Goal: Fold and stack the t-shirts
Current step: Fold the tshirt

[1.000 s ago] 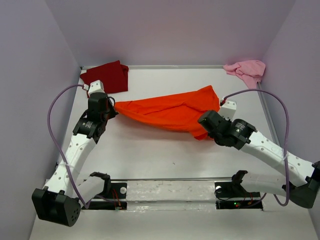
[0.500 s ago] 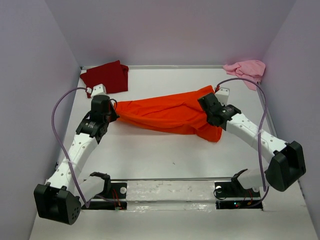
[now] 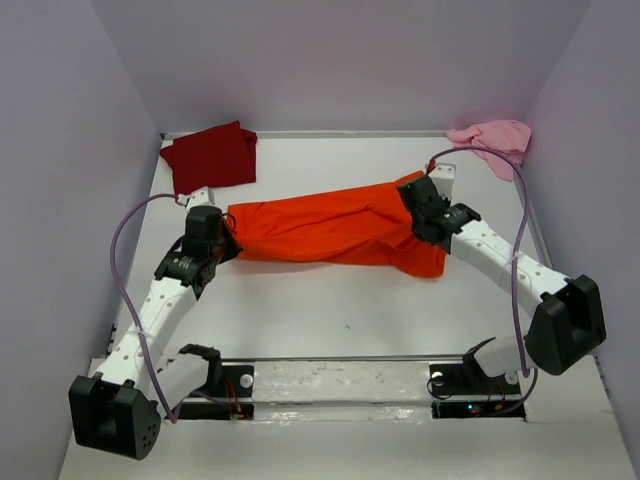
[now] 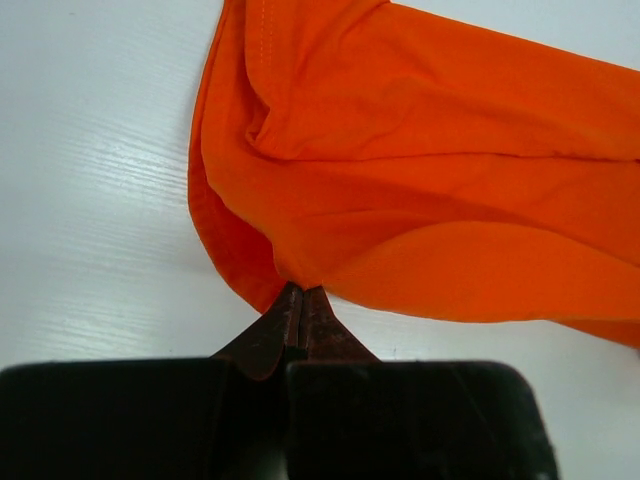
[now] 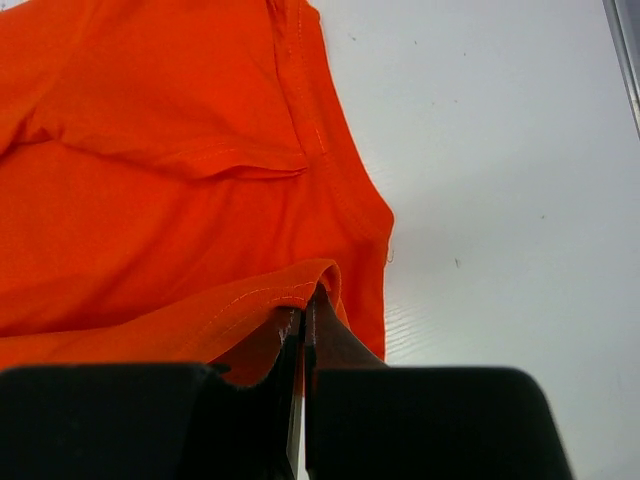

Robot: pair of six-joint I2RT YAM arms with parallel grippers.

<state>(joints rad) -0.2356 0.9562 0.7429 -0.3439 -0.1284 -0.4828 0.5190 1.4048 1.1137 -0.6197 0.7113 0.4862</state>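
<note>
The bright orange t-shirt (image 3: pixel 325 226) is stretched across the middle of the table between my two grippers. My left gripper (image 3: pixel 228 226) is shut on its left end; in the left wrist view the jaws (image 4: pixel 302 293) pinch a fold of the orange t-shirt (image 4: pixel 430 190). My right gripper (image 3: pixel 412 200) is shut on its right end; in the right wrist view the jaws (image 5: pixel 308 305) clamp a hemmed edge of the orange t-shirt (image 5: pixel 170 170). The dark red t-shirt (image 3: pixel 212 155) lies at the back left corner. The pale pink t-shirt (image 3: pixel 492 139) is bunched at the back right corner.
Purple walls (image 3: pixel 60 180) close in the table on the left, back and right. A metal rail (image 3: pixel 340 358) runs along the near edge by the arm bases. Bare white table (image 3: pixel 330 310) lies in front of the orange shirt.
My right gripper has moved down and a little back, carrying the shirt's right end. My left gripper has shifted slightly nearer. The shirt is now stretched flatter.
</note>
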